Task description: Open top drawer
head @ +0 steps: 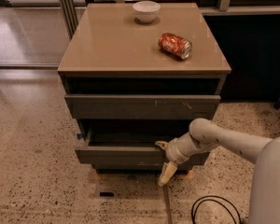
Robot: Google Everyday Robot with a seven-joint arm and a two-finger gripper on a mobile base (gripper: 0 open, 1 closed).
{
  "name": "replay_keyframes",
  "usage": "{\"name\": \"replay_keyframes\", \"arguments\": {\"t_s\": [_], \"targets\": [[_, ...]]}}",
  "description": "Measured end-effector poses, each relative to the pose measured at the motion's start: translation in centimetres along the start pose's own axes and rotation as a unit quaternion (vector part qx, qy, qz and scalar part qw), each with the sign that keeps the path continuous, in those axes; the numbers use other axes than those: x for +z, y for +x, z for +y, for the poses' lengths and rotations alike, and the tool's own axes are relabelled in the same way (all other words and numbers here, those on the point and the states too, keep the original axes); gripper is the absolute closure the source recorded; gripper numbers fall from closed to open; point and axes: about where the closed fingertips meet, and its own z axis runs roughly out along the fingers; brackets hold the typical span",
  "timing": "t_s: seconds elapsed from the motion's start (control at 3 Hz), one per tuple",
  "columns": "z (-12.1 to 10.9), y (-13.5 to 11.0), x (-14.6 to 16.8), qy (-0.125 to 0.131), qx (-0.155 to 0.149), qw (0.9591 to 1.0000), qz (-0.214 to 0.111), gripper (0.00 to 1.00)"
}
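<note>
The grey-brown cabinet (pixel 107 55) stands in the middle of the camera view. Its top drawer (pixel 130 107) has a flat grey front with a dark gap above it and stands out only slightly. The drawer below (pixel 116 155) is pulled out further. My gripper (pixel 163 160) is at the right part of that lower drawer's front, well below the top drawer. Its fingers are spread: one pale fingertip (pixel 160 145) is at the front's upper edge and the other (pixel 166 173) hangs below it. My white arm (pixel 224 141) reaches in from the lower right.
A white bowl (pixel 146 10) sits at the back of the cabinet top and a red can (pixel 175 45) lies on its side at the right. A black cable (pixel 210 209) loops on the speckled floor at the lower right. A dark wall stands to the right.
</note>
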Motion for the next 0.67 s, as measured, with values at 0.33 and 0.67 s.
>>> {"name": "replay_keyframes", "arguments": {"t_s": [0.33,0.67], "targets": [[0.6,0.0,0.5,-0.01,0.001,0.9998,0.02,0.0],[2.4,-0.2,0.7,-0.036,-0.005,0.9985,0.042,0.0]]}}
